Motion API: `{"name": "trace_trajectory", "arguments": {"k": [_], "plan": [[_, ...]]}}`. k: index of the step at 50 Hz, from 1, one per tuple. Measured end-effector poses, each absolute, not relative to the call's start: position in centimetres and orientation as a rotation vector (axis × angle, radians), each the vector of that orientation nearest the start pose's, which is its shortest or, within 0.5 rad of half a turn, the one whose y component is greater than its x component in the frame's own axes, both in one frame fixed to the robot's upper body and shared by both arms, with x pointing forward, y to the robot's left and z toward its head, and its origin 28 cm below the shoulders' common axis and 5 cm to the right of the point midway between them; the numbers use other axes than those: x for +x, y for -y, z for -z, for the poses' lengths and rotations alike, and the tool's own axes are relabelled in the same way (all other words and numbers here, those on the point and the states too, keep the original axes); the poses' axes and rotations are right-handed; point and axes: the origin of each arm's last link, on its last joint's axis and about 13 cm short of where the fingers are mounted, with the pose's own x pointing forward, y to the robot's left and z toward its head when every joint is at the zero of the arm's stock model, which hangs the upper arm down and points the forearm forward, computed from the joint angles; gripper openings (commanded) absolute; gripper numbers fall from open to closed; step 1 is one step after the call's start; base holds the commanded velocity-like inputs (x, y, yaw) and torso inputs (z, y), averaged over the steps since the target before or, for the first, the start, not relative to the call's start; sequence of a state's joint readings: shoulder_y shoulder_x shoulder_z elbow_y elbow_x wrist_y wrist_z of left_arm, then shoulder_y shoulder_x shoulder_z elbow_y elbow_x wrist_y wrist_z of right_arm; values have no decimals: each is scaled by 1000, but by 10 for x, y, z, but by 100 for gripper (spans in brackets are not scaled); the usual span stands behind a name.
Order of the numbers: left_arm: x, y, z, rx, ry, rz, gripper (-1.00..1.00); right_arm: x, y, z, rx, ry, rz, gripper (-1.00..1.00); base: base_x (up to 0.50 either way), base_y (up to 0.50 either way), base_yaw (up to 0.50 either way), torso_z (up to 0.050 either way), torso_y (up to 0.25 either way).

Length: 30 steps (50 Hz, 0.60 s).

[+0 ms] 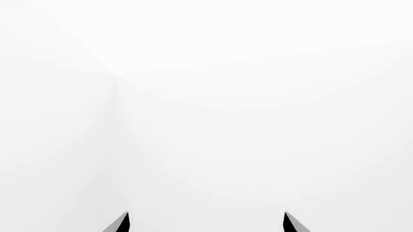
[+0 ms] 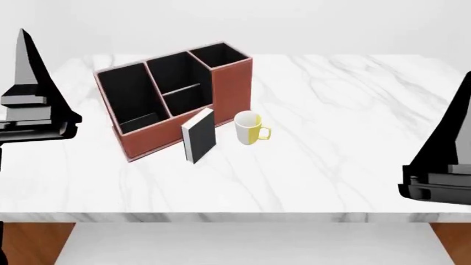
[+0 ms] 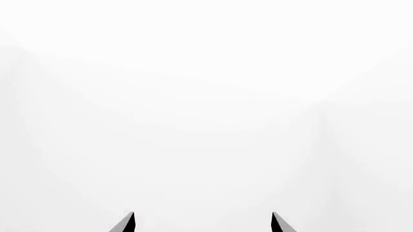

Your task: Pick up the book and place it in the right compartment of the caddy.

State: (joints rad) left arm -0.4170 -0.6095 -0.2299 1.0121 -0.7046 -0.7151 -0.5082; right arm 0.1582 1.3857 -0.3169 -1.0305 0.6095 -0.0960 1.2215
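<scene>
Head view: white marbled counter (image 2: 353, 138) fills the middle of the frame. The caddy (image 2: 173, 105) sits upper left of centre, red-brown outside, black inside, set at an angle. Three sections; the right compartment (image 2: 219, 55) is the tallest, at the far end near the upper middle of the frame.

The book (image 2: 199, 136) stands upright on the counter, just in front of the caddy's near wall, slightly left of frame centre. Dark cover, white page edges facing up. Whether it touches the caddy wall, cannot tell. A white mug (image 2: 250, 128) with a yellow handle stands just right of the book, apart from it.

Left claw (image 2: 30, 72) shows at the left edge of the frame, pointing up, well apart from the book. Right claw (image 2: 456, 132) shows at the right edge, also raised and well clear of everything on the counter.

Left wrist view: two dark fingertips (image 1: 119, 223) at the lower edge, spread wide, nothing between them, only blank white beyond. Right wrist view: the same, fingertips (image 3: 125, 223) wide apart and empty against white.
</scene>
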Motion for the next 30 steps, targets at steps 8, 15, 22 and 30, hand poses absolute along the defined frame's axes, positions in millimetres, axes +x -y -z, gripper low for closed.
{"name": "trace_trajectory", "arguments": {"k": [8,15,22,30], "plan": [[176,-265,-257,95,671,-138,100,130,147,-241,-155,727,140,100,0,0,0,0,0],[176,-265,-257,94,669,-139,100,129,146,-241,-155,724,135,100,4,-12,0,0,0],[176,-266,-259,95,671,-147,100,129,145,-241,-159,715,126,100,0,-367,0,0,0],[176,-265,-259,90,670,-136,100,130,145,-242,-164,719,123,100,0,-263,0,0,0]]}}
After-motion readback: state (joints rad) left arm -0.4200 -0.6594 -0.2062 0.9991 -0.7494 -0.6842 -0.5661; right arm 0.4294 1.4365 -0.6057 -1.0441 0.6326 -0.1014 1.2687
